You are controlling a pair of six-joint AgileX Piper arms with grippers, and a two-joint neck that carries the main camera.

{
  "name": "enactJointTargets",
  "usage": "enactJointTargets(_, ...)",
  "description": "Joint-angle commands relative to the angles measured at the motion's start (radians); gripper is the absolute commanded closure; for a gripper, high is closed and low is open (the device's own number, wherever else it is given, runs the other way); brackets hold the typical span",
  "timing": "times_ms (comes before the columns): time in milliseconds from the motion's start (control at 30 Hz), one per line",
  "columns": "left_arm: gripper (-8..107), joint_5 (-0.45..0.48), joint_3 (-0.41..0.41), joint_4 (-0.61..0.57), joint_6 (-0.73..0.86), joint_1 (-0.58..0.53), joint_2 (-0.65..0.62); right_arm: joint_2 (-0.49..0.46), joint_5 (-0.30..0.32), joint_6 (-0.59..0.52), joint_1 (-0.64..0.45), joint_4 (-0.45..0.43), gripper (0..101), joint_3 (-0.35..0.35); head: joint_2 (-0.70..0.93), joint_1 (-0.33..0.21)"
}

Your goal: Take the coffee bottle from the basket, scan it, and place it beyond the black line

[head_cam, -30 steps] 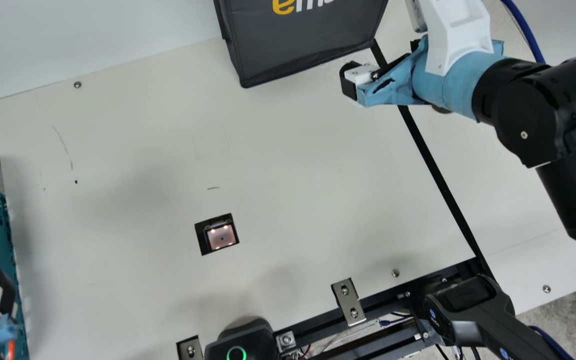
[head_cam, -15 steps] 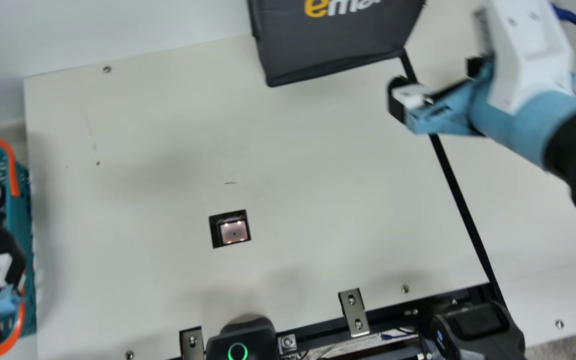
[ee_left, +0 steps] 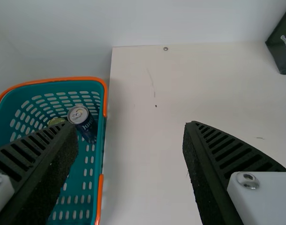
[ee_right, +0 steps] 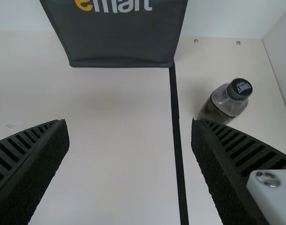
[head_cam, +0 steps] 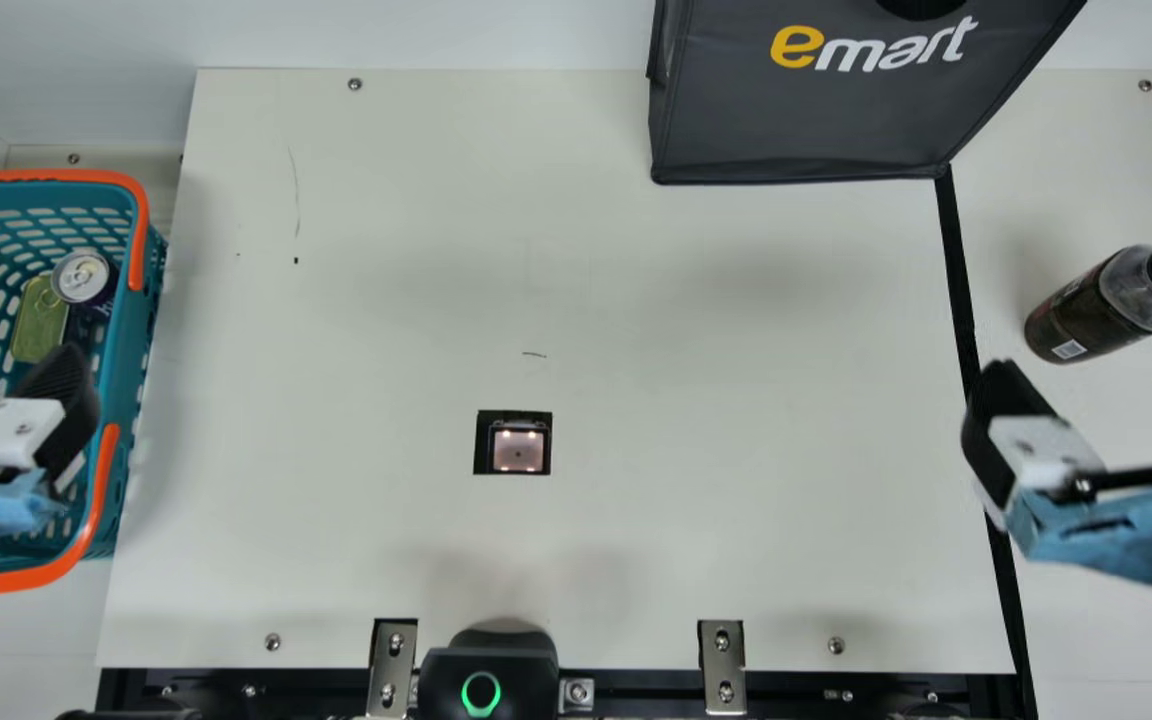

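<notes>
A broad cream table [head_cam: 636, 300] lies under everything, with a dark grey fabric bag [head_cam: 836, 120] at its far edge. At the main view's left is a teal perforated plastic basket [head_cam: 123, 330] with orange handles. A straight black line [head_cam: 958, 270] runs from the bag's near corner toward the table's near edge. The right gripper [head_cam: 1101, 385], its black ribbed fingers spread and holding nothing, hangs near the line. The left gripper [head_cam: 61, 400], spread and equally unladen, appears over the basket in the main view. The dark brown coffee bottle [head_cam: 1081, 310] with a black cap stands beyond the line, apart from the right gripper. A square scanner window [head_cam: 518, 450] glows in the table; the basket holds a round dark blue can [head_cam: 82, 277].
</notes>
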Motion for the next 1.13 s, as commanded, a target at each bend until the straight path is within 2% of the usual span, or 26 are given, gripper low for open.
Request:
enactJointTargets(0,9,0.044,-0.046,-0.002,-0.004,-0.004,0.009,0.0,0.0,0.0,0.0,0.0,11,0.0,0.003,-0.026)
enactJointTargets(133,9,0.099,-0.104,-0.006,-0.012,-0.015,0.026,-0.001,-0.003,0.0,0.0,-0.001,11,0.0,0.003,-0.026)
enactJointTargets(167,9,0.082,-0.083,-0.007,-0.012,-0.013,0.026,-0.001,-0.003,0.0,0.0,-0.001,11,0.0,0.003,-0.026)
enactJointTargets(233,9,0.098,-0.103,-0.007,-0.013,-0.013,0.025,-0.001,-0.001,0.0,0.0,-0.001,11,0.0,0.003,-0.026)
enactJointTargets(1100,9,0.098,-0.104,-0.007,-0.013,-0.013,0.025,-0.001,-0.001,0.0,0.0,-0.001,11,0.0,0.003,-0.026)
